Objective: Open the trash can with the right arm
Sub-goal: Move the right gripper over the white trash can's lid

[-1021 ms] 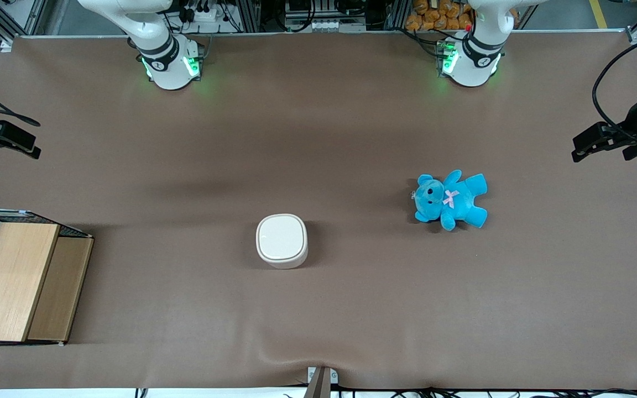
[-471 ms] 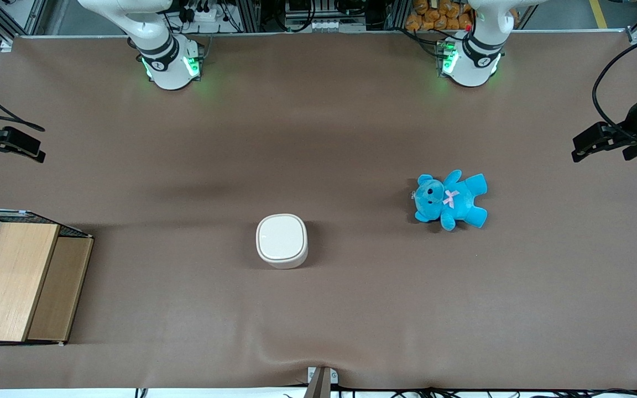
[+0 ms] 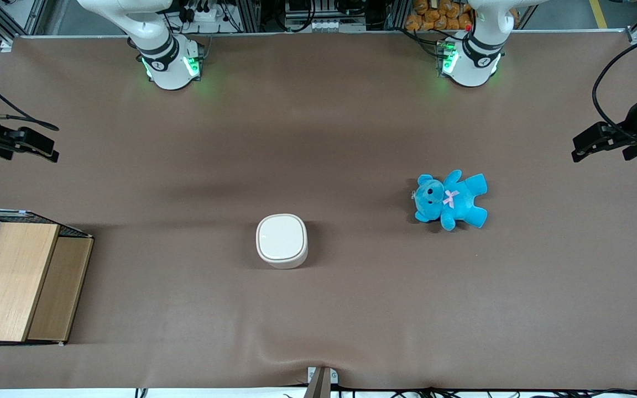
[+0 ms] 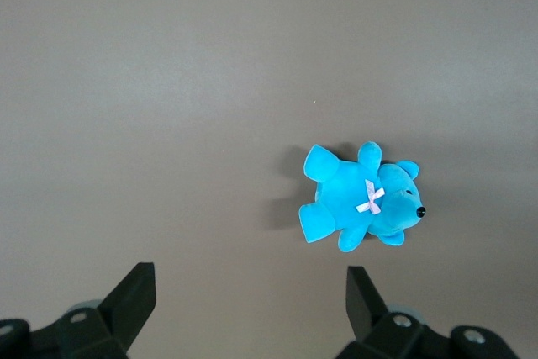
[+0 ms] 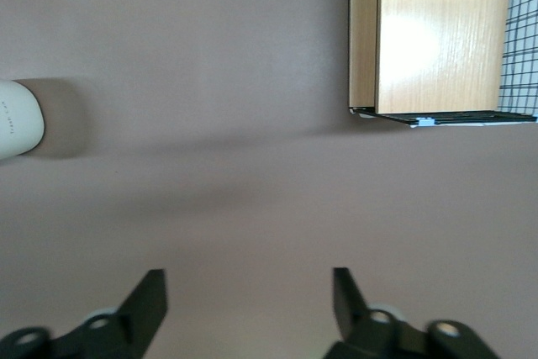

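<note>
The trash can (image 3: 281,240) is a small cream-white bin standing mid-table with its flip lid shut. Part of its side shows in the right wrist view (image 5: 17,119). My right arm's gripper (image 3: 47,150) hangs above the brown table surface at the working arm's end, farther from the front camera than the wooden box and well apart from the trash can. In the right wrist view the gripper (image 5: 248,279) is open and empty, with only bare table between its fingers.
A wooden box with wire mesh (image 3: 20,282) stands at the working arm's end, near the front edge; it also shows in the right wrist view (image 5: 441,35). A blue teddy (image 3: 450,199) lies toward the parked arm's end and shows in the left wrist view (image 4: 361,203).
My right gripper has moved in from the table's end toward the trash can. The trash can, teddy and box have not moved.
</note>
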`<act>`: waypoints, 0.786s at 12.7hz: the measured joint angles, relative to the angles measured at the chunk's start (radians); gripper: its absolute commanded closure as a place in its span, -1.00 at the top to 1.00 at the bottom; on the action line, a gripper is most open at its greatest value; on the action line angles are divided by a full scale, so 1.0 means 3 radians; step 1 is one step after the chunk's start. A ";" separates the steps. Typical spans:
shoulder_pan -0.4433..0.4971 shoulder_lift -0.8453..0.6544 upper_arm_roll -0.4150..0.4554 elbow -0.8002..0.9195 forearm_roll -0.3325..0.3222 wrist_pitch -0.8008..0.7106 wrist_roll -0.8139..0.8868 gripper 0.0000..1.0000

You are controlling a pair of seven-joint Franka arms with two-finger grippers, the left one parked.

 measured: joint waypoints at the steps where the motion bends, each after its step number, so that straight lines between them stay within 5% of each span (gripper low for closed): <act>1: 0.0008 0.0027 0.0011 0.0001 0.0005 0.0008 0.0006 0.12; 10: 0.0081 0.0629 0.0643 0.0452 0.0011 0.0078 0.0627 -0.84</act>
